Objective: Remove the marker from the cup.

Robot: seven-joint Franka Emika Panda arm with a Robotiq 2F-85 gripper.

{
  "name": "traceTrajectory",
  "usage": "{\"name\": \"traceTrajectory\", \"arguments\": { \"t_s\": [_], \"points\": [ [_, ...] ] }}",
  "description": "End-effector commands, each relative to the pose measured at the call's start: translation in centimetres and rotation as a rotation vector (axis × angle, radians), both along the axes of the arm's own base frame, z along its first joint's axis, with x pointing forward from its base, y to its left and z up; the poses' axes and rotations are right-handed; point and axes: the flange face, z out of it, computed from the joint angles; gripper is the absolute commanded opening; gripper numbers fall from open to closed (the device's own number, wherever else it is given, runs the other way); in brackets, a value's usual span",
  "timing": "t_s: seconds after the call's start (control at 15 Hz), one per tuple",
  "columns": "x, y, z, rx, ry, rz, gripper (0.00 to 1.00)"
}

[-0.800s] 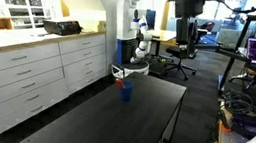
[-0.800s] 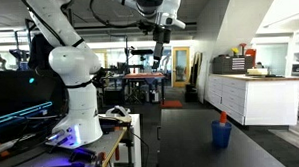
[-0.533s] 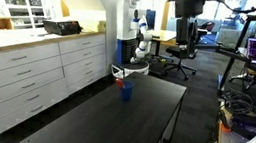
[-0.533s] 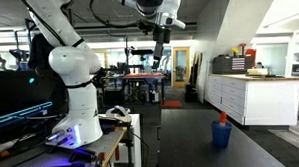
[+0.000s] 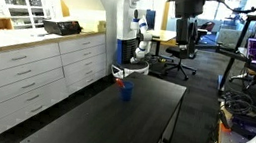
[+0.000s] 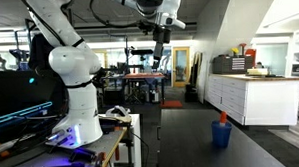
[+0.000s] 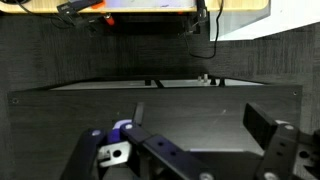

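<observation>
The small blue cup (image 5: 125,92) stands on the dark table (image 5: 110,130), toward its far end. The red-orange marker (image 5: 120,80) sticks up out of it, leaning to one side. Both also show in an exterior view, the cup (image 6: 221,135) with the marker's tip (image 6: 223,118) above its rim. My gripper (image 6: 160,40) hangs high above the table, far from the cup, and also shows at the top of an exterior view (image 5: 187,3). In the wrist view the gripper (image 7: 200,116) is open and empty. A bit of the blue cup (image 7: 122,127) shows beside the left finger (image 7: 138,109).
White drawer cabinets (image 5: 27,73) with a countertop run along one side of the table. Office chairs (image 5: 179,51) and desks stand beyond its far end. Another white robot arm (image 6: 74,71) on a stand is beside the table.
</observation>
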Motion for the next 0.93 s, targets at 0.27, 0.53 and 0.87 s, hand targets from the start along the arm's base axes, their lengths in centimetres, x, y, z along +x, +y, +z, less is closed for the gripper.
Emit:
{"name": "traceTrajectory", "arguments": {
  "t_s": [0.27,0.53,0.87],
  "points": [
    [1.3,0.2,0.0,0.009,-0.027,0.018,1.00],
    [3.3,0.7,0.0,0.021,-0.075,0.036,1.00],
    [6.0,1.6,0.2,0.019,-0.132,0.089,1.00]
  ]
}}
